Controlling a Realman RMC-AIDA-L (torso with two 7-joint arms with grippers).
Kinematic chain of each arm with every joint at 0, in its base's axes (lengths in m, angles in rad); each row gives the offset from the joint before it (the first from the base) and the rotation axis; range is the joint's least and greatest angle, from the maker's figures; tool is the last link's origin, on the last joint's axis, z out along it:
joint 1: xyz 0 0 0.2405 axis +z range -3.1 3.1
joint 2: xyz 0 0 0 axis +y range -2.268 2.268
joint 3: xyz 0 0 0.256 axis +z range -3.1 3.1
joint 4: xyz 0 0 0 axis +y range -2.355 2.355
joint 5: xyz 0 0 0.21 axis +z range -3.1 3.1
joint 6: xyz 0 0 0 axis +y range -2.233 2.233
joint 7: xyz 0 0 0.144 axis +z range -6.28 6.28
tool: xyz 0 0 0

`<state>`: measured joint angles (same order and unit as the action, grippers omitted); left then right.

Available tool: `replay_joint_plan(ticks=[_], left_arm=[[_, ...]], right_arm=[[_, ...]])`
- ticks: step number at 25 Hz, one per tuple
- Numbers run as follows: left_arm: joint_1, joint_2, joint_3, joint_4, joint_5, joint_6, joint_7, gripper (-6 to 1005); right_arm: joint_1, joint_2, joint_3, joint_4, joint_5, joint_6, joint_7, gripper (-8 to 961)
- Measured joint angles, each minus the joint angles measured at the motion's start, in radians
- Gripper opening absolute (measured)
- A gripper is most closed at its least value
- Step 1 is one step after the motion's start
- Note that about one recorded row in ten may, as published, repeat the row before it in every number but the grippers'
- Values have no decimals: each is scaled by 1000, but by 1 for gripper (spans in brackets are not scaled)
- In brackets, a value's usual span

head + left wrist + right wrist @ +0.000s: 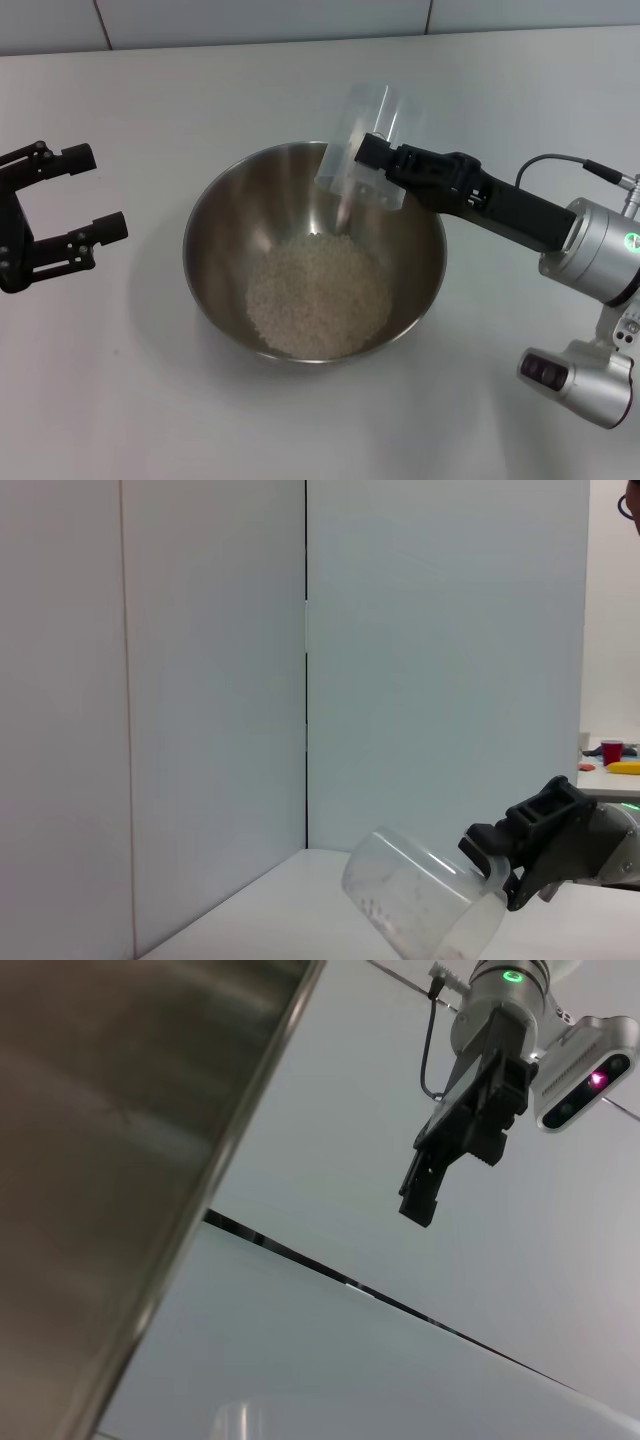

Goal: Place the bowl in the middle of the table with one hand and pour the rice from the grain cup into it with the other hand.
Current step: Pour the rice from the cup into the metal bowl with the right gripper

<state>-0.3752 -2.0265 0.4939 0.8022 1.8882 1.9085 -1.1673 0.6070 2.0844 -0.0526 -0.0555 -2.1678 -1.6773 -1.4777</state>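
Note:
The steel bowl stands in the middle of the white table with a pale heap of rice in its bottom. Over the bowl's far right rim, my right gripper is shut on the translucent grain cup, which is tipped mouth-down toward the bowl. In the left wrist view the cup shows only a few grains clinging inside, held by the right gripper. My left gripper stands open and empty to the left of the bowl, apart from it. The right wrist view shows the bowl's wall and the left gripper.
Pale wall panels close the table's far edge. The right arm's silver wrist and camera hang over the table's right front. Far off, a red cup sits on another surface.

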Motion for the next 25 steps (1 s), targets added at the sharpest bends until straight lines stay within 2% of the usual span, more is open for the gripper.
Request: replay_joint_plan(ticks=[10, 15, 18, 19, 20, 23, 24, 25], left_arm=[[0, -1, 0, 3, 0, 6, 0, 786], [1, -2, 0, 3, 0, 6, 0, 786], [1, -3, 0, 3, 0, 6, 0, 786], [2, -3, 0, 3, 0, 6, 0, 786], [2, -3, 0, 3, 0, 6, 0, 786], [2, -3, 0, 3, 0, 6, 0, 786], [2, -3, 0, 3, 0, 5, 0, 786], [2, -3, 0, 3, 0, 5, 0, 786]], right_arm=[[-12, 0, 3, 28, 0, 2, 16, 14], [-27, 0, 28, 57, 8, 18, 126, 14], [-44, 0, 98, 114, 11, 64, 216, 14], [-61, -1, 180, 170, 12, 102, 278, 14], [-61, -1, 180, 170, 12, 102, 278, 14], [-93, -1, 308, 247, 12, 161, 369, 14], [-111, -3, 373, 278, 12, 185, 460, 13], [-111, -3, 373, 278, 12, 185, 460, 13]])
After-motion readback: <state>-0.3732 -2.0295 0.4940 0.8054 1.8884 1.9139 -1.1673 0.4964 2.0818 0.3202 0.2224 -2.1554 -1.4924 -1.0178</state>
